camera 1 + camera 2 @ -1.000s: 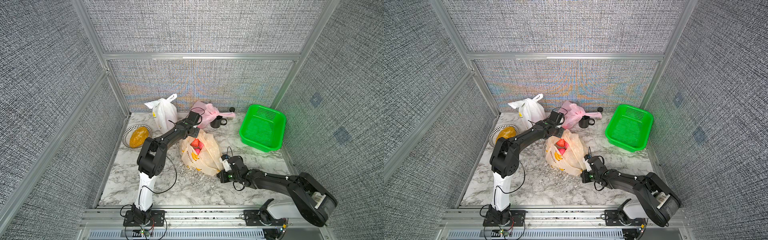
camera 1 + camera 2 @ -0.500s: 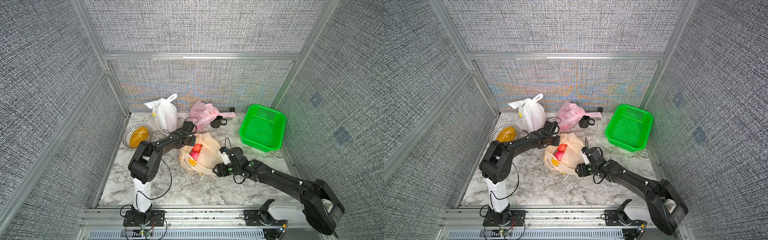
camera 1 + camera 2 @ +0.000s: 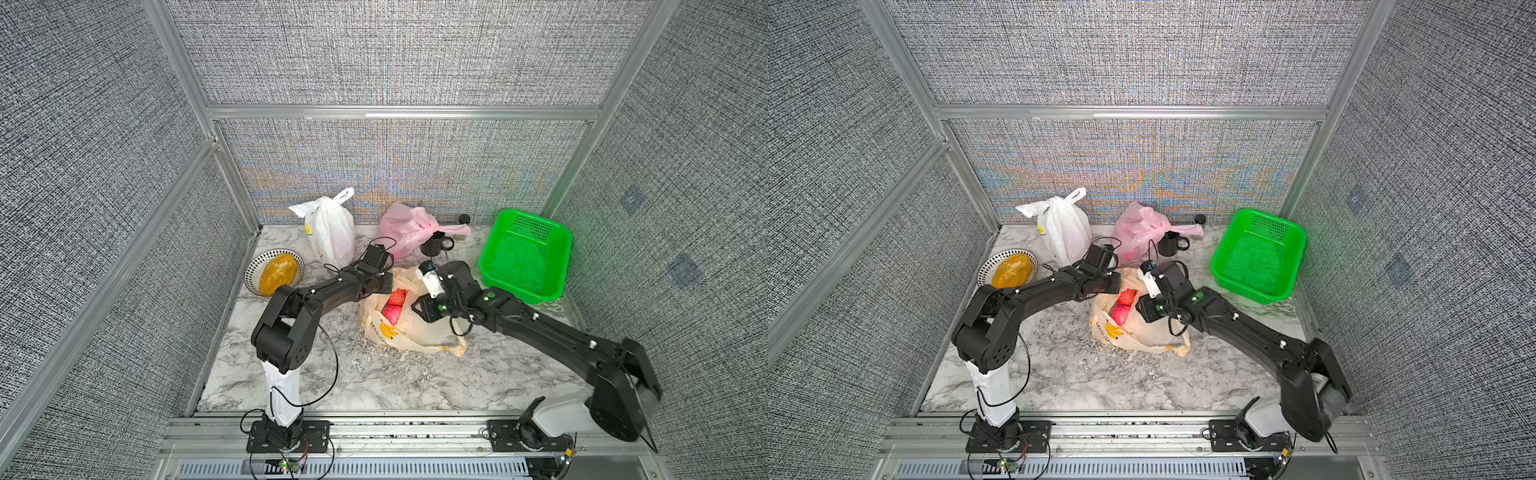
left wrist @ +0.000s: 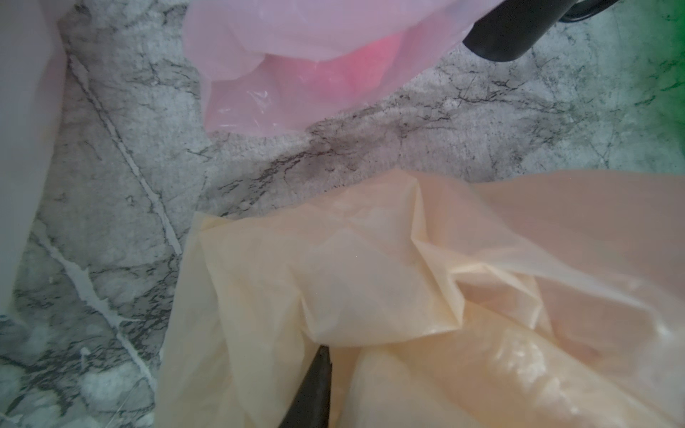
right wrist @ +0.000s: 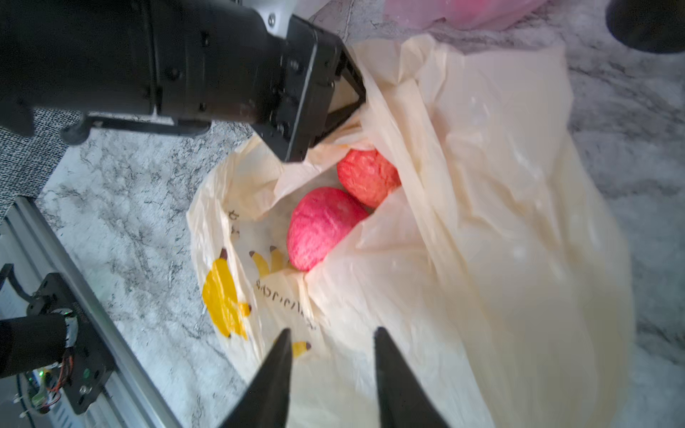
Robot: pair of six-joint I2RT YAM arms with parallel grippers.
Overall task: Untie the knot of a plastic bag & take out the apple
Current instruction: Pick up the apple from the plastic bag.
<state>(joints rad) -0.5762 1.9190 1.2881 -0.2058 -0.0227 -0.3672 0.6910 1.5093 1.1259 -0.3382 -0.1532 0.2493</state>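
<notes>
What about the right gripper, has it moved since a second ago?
Yes. The right gripper moved toward the back, closer to the green basket, and is now over the yellow bag.

Bright, even overhead light fills both top views, leaving only faint, soft shadows on the white marble-patterned tabletop (image 3: 374, 382). The grey woven back wall panel (image 3: 395, 166) shimmers with rainbow moiré. The wide lens bows the aluminium frame posts (image 3: 178, 62) towards the edges. The green plastic mesh basket (image 3: 523, 257) casts a green tint on the wall beside it. The left wrist view is soft, with the pink translucent plastic bag (image 4: 296, 55) and the black cup (image 4: 508, 33) out of focus. In the right wrist view the cream plastic bag with yellow banana print (image 5: 482, 222) is smeared and glossy with glare over much of its surface, while the red apples (image 5: 322, 226) stay fairly sharp.
</notes>
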